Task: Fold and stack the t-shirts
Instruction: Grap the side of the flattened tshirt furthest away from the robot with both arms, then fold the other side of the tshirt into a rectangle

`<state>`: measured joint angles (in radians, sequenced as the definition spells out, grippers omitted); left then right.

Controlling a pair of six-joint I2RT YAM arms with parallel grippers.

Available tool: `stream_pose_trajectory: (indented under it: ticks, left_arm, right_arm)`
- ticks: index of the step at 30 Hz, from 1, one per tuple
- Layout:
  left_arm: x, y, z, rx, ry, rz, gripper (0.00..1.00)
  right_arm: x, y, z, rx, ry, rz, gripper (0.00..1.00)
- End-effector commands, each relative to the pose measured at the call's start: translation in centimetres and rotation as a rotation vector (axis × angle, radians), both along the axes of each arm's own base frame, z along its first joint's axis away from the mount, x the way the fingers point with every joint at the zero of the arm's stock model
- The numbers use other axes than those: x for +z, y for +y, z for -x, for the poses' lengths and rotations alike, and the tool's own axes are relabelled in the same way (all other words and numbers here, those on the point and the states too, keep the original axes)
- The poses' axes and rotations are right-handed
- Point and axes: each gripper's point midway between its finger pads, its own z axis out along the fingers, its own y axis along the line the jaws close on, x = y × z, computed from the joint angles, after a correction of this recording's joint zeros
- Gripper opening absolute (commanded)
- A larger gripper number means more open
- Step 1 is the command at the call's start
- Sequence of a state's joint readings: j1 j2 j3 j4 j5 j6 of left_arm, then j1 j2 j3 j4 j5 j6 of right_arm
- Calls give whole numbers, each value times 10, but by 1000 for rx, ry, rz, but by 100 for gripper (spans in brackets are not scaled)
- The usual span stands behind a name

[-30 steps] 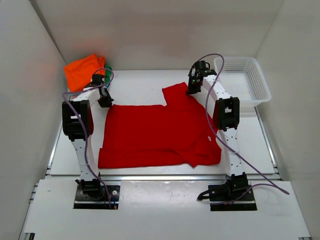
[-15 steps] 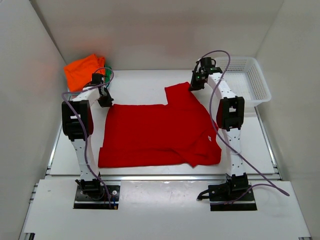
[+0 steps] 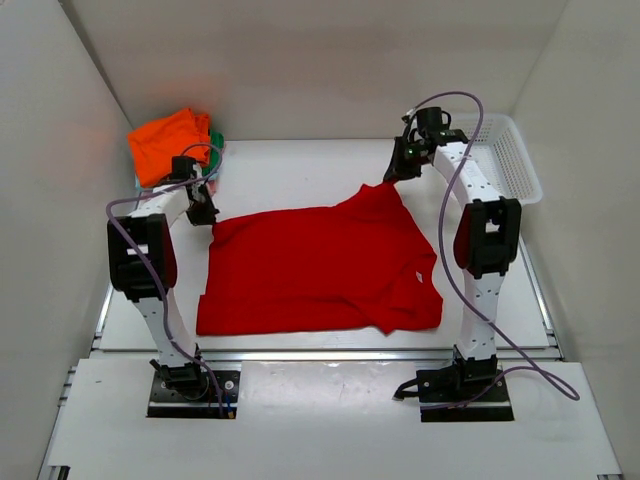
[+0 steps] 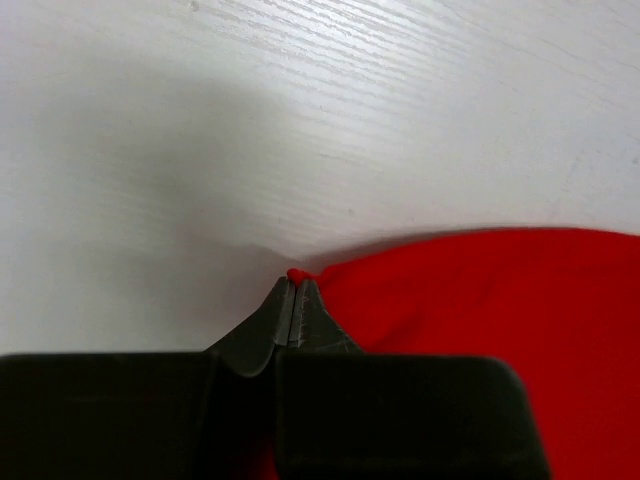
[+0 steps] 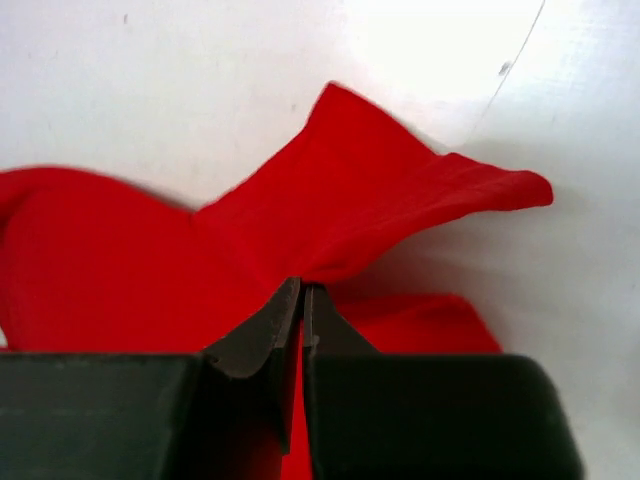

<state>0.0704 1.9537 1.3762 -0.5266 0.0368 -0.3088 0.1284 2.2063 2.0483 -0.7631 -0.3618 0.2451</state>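
- Top external view: we see a bright red cloth t-shirt (image 3: 320, 270) spread over the middle of the white table (image 3: 290, 165). Its lower edge lies flat toward the bottom of the frame, and its upper edge is drawn out at both upper corners.
- We find the left gripper (image 3: 204, 213) at the shirt's upper left corner, left of centre in the frame. The right gripper (image 3: 393, 178) is at the upper right corner, where the cloth rises to a point.
- Left wrist view: we see the left gripper (image 4: 293, 292) with its fingers pressed together, pinching a small tip of the red cloth (image 4: 480, 300). The rest of the shirt runs off to the lower right of the frame over bare table.
- Right wrist view: we see the right gripper (image 5: 302, 292) likewise closed tight, nipping a fold of the shirt (image 5: 370, 210). A sleeve flares toward the upper right of the frame and throws a shadow on the table.
- We see a folded orange cloth t-shirt (image 3: 165, 143) in the upper left of the top view, well apart from the red one. A folded green cloth t-shirt (image 3: 215, 135) peeks out at its right edge.
- We see a white plastic mesh basket (image 3: 497, 155) in the upper right of that frame, just beyond the right arm.
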Motion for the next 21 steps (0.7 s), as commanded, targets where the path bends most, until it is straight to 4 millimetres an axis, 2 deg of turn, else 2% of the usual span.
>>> stream_pose_trajectory:
  ticks: [1, 4, 6, 7, 8, 9, 10, 14, 16, 21]
  left_arm:
    - [30, 4, 6, -35, -64, -9, 0]
    - [37, 8, 19, -26, -65, -22, 0]
    - [37, 10, 28, -24, -56, -21, 0]
    - [37, 9, 35, -28, -53, -19, 0]
    - [30, 10, 43, -26, -34, -23, 0]
    - [35, 12, 48, -30, -35, -29, 0]
    - [33, 14, 55, -26, -27, -34, 0]
    - [18, 12, 84, -37, 37, -45, 0]
    - [16, 19, 96, -18, 52, -66, 0]
    - [15, 18, 118, -20, 77, -68, 0]
  right_arm:
    - [26, 4, 24, 42, -34, -7, 0]
    - [30, 6, 47, 50, -32, -1, 0]
    - [18, 6, 70, 65, 8, 6, 0]
    - [26, 8, 76, 77, -20, 11, 0]
    - [23, 4, 88, 76, -5, 17, 0]
    - [20, 6, 101, 87, 5, 7, 0]
    - [20, 3, 104, 85, 2, 5, 0]
    - [14, -6, 136, 87, 28, 25, 0]
    - [13, -7, 148, 91, 34, 18, 0]
    - [7, -12, 181, 101, 47, 12, 0]
